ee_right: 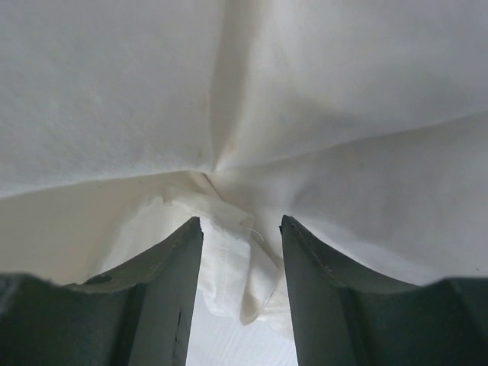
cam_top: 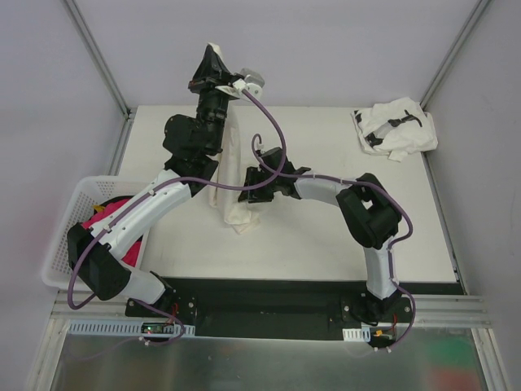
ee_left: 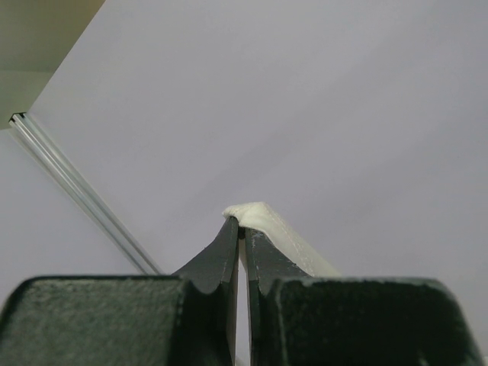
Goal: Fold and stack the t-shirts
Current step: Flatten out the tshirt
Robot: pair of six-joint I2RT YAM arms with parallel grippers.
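The cream-white t-shirt hangs as a long, narrow, gathered column above the left-centre of the desk; its top is raised high and its lower end bunches on the desk surface; the fabric is plain, without print. The left end effector is fully closed and pinches a folded edge of this shirt at the top of the column. The right end effector meets the column near its lower end; its jaws stand roughly half apart with a bunched hem in the gap; whether the pads press on the cloth cannot be told.

The printed t-shirt, white with small black marks, lies crumpled at the far right corner of the desk, well apart from both arms.

A white slatted basket sits off the left edge of the desk; it contains a bright pink item.

The left arm covers most of the pink item, so its identity cannot be determined; sleeves and neckline of the hanging shirt cannot be made out; cloth fills nearly the whole right wrist view.
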